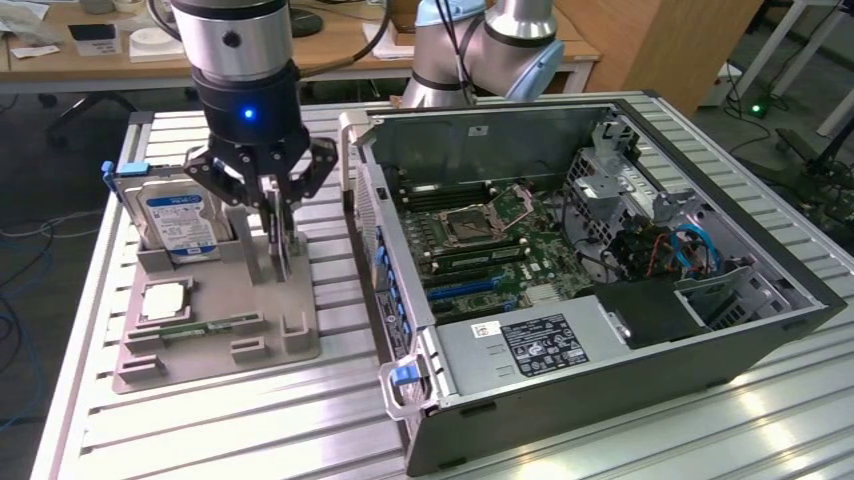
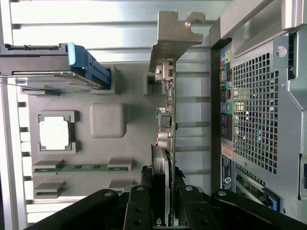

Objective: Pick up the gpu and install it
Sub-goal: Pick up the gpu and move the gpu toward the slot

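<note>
Ribbed aluminium table [image 1: 200, 420] carries a grey tray [image 1: 227, 335] where the gpu [image 1: 282, 250] stands on edge, pinched near one end by the clenched gripper [image 1: 275, 203]; judged risk: the card tilts and snags the tray slot or the computer case [image 1: 561, 420].

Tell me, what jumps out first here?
The big open computer case sits on the exterior view's right, with its green motherboard showing. Beside it, the black gripper clamps the gpu, which stands on edge on a gray tray next to a blue-labelled hard drive.
</note>
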Action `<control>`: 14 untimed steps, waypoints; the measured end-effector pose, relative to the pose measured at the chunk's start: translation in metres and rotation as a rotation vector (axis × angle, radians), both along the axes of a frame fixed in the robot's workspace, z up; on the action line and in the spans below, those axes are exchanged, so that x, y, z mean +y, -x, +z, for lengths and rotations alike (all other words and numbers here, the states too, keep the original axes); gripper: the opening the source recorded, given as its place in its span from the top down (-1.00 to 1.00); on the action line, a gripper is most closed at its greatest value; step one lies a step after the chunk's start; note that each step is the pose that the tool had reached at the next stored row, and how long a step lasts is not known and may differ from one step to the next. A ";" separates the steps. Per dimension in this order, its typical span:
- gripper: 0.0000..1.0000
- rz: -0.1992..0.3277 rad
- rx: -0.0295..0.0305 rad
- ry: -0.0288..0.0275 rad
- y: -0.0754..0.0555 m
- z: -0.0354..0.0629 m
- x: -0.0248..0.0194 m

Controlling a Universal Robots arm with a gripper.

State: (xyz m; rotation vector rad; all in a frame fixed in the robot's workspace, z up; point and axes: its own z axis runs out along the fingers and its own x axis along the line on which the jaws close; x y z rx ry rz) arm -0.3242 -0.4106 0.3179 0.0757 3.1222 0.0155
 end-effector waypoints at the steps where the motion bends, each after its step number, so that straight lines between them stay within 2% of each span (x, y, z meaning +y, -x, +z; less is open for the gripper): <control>1: 0.46 0.000 0.0001 0.0000 0.000 0.0005 0.0000; 9: 0.46 0.000 0.0002 0.0001 0.000 0.0041 0.0000; 14: 0.46 0.000 0.0002 0.0000 0.000 0.0142 0.0000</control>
